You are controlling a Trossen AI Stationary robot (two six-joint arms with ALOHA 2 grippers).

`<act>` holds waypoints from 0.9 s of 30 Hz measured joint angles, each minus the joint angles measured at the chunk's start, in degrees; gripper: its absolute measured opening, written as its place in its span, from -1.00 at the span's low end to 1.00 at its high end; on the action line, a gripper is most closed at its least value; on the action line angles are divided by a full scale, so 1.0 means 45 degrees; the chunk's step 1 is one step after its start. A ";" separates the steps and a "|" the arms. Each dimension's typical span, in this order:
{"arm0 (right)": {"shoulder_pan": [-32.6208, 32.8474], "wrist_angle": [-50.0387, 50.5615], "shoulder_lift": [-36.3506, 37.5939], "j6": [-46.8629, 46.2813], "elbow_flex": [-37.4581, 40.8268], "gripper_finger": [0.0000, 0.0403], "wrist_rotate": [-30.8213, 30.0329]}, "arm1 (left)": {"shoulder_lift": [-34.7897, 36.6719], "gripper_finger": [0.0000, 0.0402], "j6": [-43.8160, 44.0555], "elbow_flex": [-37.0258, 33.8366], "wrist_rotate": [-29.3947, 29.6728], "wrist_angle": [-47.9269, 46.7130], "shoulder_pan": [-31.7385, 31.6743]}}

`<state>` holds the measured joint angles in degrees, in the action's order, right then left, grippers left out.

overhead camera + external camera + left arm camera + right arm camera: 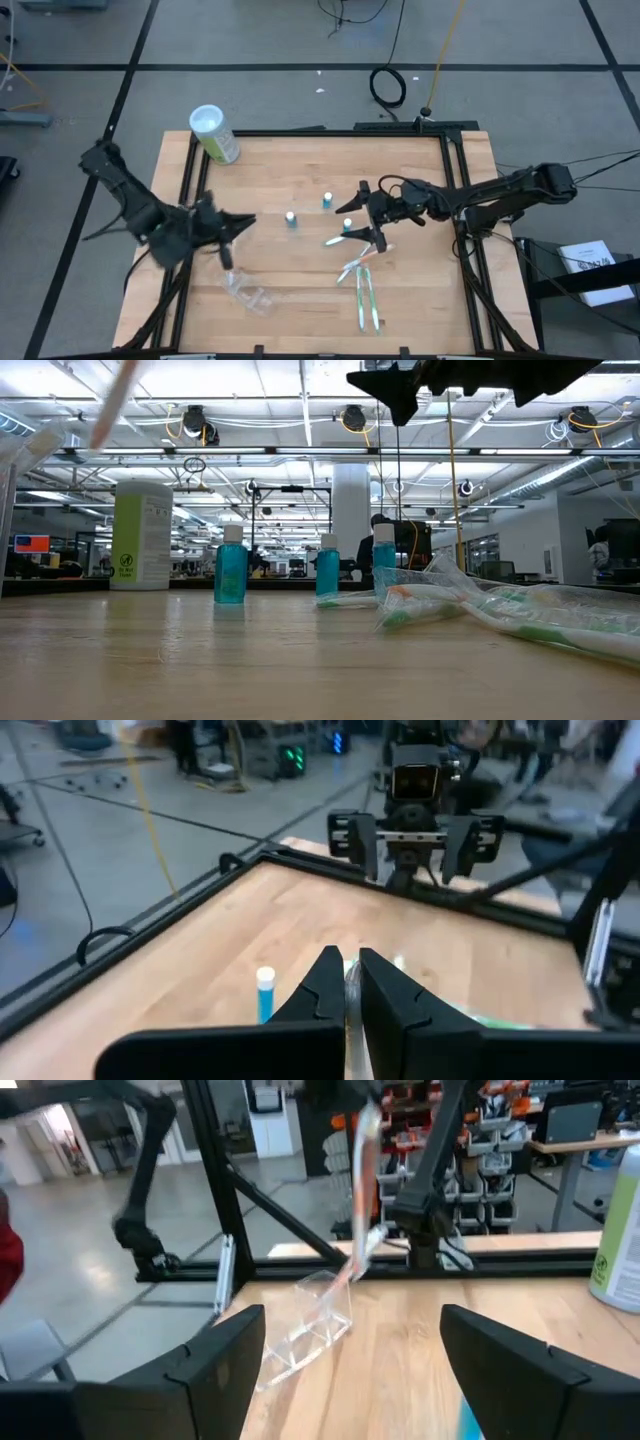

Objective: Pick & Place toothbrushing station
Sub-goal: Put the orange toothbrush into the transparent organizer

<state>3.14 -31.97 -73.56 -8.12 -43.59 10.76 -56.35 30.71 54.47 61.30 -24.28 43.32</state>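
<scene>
My left gripper is shut on a thin white toothbrush with orange accents, which hangs over the small clear holder at the table's near left. My right gripper is open and empty, raised above the table's middle right. It also shows at the top of the low view. Three white-capped blue tubes stand upright on the table. Other toothbrushes lie flat near the front, right of the holder. My left gripper pinches the toothbrush near its upper end between its two fingers, which point toward the table's right, about level. The brush hangs below the fingers, slightly tilted. Its lower end is at the holder's top; I cannot tell whether they touch.
A large green canister with a white lid stands at the far left corner. A black frame rail runs along the table's edges. Bare wood lies between the holder and the tubes.
</scene>
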 joint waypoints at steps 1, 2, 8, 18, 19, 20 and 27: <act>0.0000 0.0110 0.0101 -0.0033 -0.0005 0.47 0.0000 | 0.0009 -0.98 0.0599 -0.0115 0.0702 -0.0152 0.0532; 0.0000 0.0260 0.0182 -0.0044 -0.0005 0.47 0.0005 | -0.0036 -0.98 0.1211 -0.0196 0.1354 -0.0249 0.1031; 0.0039 0.0432 0.0214 -0.0049 -0.0005 0.47 0.0005 | -0.0695 -0.98 0.3460 -0.0395 0.3369 -0.0577 0.3188; 0.0108 0.0595 0.0209 -0.0009 -0.0005 0.48 0.0012 | -0.0804 -0.98 0.7260 -0.0400 0.2492 -0.4132 0.4779; 0.0126 0.0593 0.0209 -0.0005 -0.0005 0.48 0.0010 | -0.0804 -0.98 0.7915 -0.0400 0.2490 -0.4747 0.4840; 0.0155 0.0593 0.0209 -0.0005 -0.0005 0.48 0.0012 | -0.0806 -0.98 0.8705 -0.0400 0.2486 -0.5395 0.4872; 0.0257 0.0500 0.0204 0.0049 -0.0005 0.48 0.0015 | -0.1324 -0.98 1.1573 -0.0400 0.2462 -0.7027 0.4894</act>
<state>4.29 -29.71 -72.64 -7.90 -43.62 10.83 -62.31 82.79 52.66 72.38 -55.90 65.35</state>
